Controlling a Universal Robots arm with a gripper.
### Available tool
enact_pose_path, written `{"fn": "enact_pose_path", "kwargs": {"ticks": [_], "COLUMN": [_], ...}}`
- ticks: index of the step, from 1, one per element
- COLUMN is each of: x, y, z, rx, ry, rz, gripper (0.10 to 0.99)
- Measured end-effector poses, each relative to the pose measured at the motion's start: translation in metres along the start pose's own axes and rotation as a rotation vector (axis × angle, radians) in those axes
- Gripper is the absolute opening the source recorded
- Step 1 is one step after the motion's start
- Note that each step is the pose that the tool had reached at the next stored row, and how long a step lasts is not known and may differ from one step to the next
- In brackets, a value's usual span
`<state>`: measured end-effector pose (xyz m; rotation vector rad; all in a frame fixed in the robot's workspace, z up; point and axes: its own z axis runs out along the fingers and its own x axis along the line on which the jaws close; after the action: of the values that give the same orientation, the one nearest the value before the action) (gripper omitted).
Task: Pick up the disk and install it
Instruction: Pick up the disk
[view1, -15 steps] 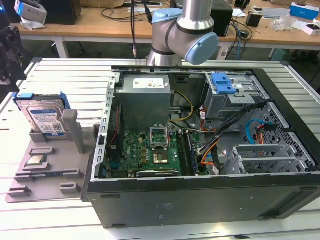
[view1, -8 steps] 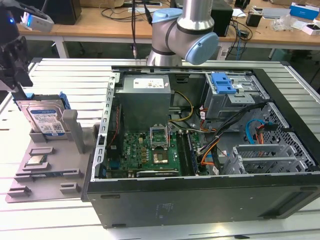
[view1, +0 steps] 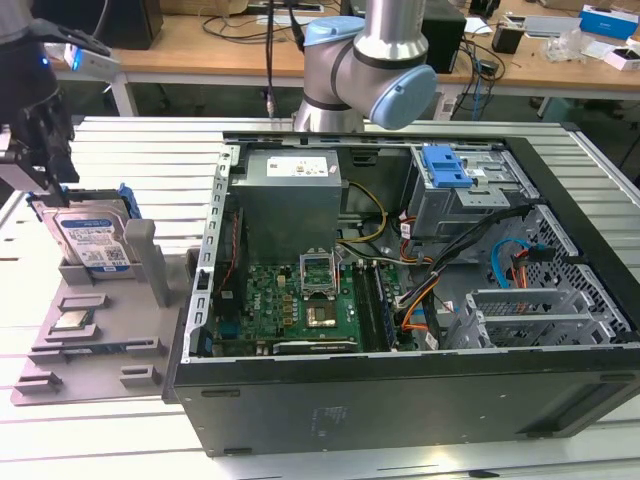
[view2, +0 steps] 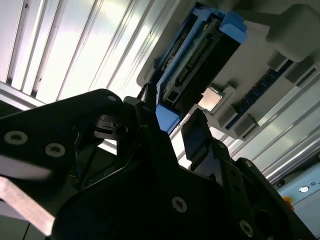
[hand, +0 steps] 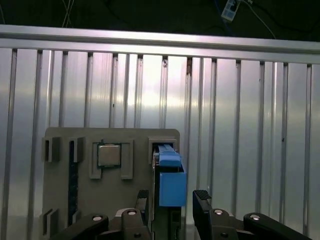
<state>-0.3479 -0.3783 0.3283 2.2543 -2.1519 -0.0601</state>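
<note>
Evidently the open end effector (hand: 173, 195) straddled the disk (hand: 170, 161), propped on edge in its holder (hand: 115, 200), likely for easy gripping.

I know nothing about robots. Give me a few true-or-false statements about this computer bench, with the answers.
1. The disk stands on edge in the grey holder. True.
2. The gripper is open, with a finger on each side of the disk. True.
3. The disk sits inside the computer case. False: it is in the holder outside the case.
4. A square chip lies in the holder beside the disk. True.
5. The computer case is closed. False: it is open and its circuit board shows.
</note>
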Motion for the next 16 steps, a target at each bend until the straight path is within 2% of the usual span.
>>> {"fn": "enact_pose_path", "kwargs": {"ticks": [16], "x": [-0.0008], "y": [-0.0058], "z": [0.0353], "rx": [-0.001], "ry": [0.0042], "rz": [-0.029], "gripper": [0.482]}}
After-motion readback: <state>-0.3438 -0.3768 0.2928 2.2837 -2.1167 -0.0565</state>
